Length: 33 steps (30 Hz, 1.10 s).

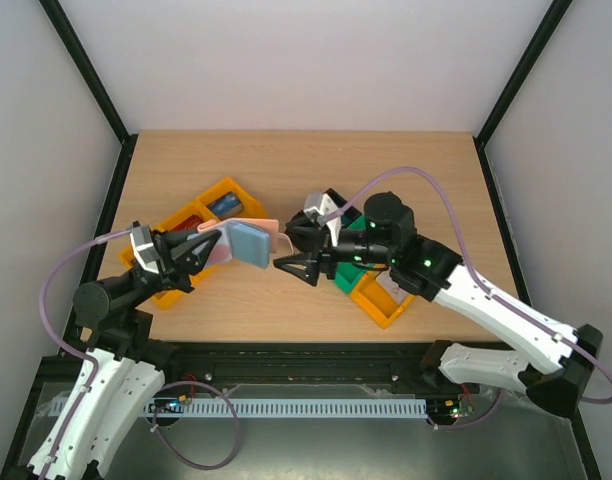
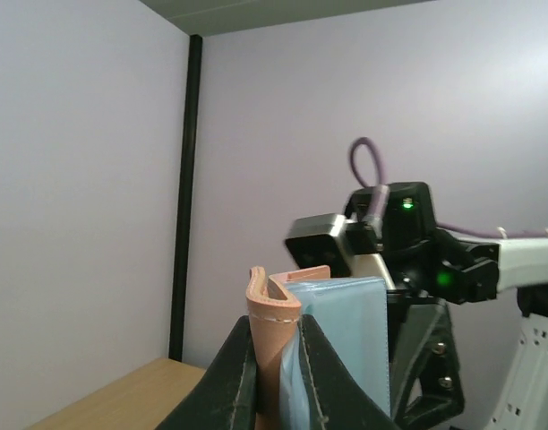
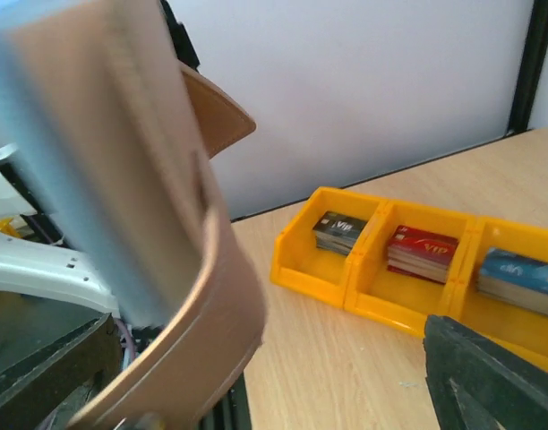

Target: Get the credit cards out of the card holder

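Your left tool [image 1: 214,245] is clenched on the card holder [image 1: 251,240]. It grips the brownish-pink edge and holds the holder up off the table [image 1: 316,160], between the two arms. In the left wrist view you see the fingers [image 2: 243,376] pinching the pink fold. The pale blue-grey inside panel stands upright just beside them, facing the other arm.

Your right tool [image 1: 289,250] is released. Its two fingers stand spread apart, with their tips just beside the holder's free edge. From the top view you cannot tell whether they touch it. In the right wrist view the holder fills the left side, blurred and very near.

The credit cards [image 3: 420,253] lie in stacks in the orange bin [image 3: 346,296] on the left of the table. One stack is dark, one red and one blue, each in its own compartment. You cannot tell whether any card sits inside the holder.
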{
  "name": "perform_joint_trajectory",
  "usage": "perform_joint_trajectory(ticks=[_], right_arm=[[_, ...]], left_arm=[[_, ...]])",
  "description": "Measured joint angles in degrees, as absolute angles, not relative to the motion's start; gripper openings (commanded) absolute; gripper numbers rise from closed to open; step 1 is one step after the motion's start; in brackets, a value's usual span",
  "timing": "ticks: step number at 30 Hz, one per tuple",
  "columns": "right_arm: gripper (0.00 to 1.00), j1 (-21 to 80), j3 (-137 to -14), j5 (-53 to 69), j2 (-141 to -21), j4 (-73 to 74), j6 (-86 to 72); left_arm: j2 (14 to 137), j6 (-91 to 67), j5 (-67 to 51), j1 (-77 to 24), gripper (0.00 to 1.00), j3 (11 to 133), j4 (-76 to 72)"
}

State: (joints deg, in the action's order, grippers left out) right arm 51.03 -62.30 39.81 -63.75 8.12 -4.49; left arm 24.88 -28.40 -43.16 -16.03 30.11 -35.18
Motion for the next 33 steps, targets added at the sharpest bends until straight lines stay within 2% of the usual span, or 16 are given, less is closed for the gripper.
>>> perform_joint_trajectory(ticks=[9, 16, 21, 23, 29, 33], right_arm=[[0.91, 51.03, -62.22, 34.92, -56.62, 8.56, -4.1], [0.82, 51.03, -64.03, 34.96, -63.64, 2.72, -9.28], [0.69, 51.03, -64.14, 34.96, -65.63, 0.69, -10.94], [0.67, 51.03, -64.14, 34.87, -65.69, 0.32, -11.09], [0.69, 51.03, -64.27, 35.44, -65.95, -1.1, -11.53], [0.74, 51.03, -64.9, 37.15, -67.31, -2.76, -12.56]], left_arm=[[24.86, -30.37, -40.4, -14.79, 0.02, 30.2, -35.18], [24.18, -30.52, -40.21, -14.44, 0.02, 30.28, -35.0], [23.68, -30.59, -40.25, -14.44, 0.02, 30.7, -35.0], [23.64, -30.59, -40.27, -14.44, 0.02, 30.87, -35.16], [23.64, -30.41, -40.53, -14.44, 0.02, 30.87, -35.2], [23.64, -30.41, -40.53, -14.44, 0.02, 30.87, -35.24]])
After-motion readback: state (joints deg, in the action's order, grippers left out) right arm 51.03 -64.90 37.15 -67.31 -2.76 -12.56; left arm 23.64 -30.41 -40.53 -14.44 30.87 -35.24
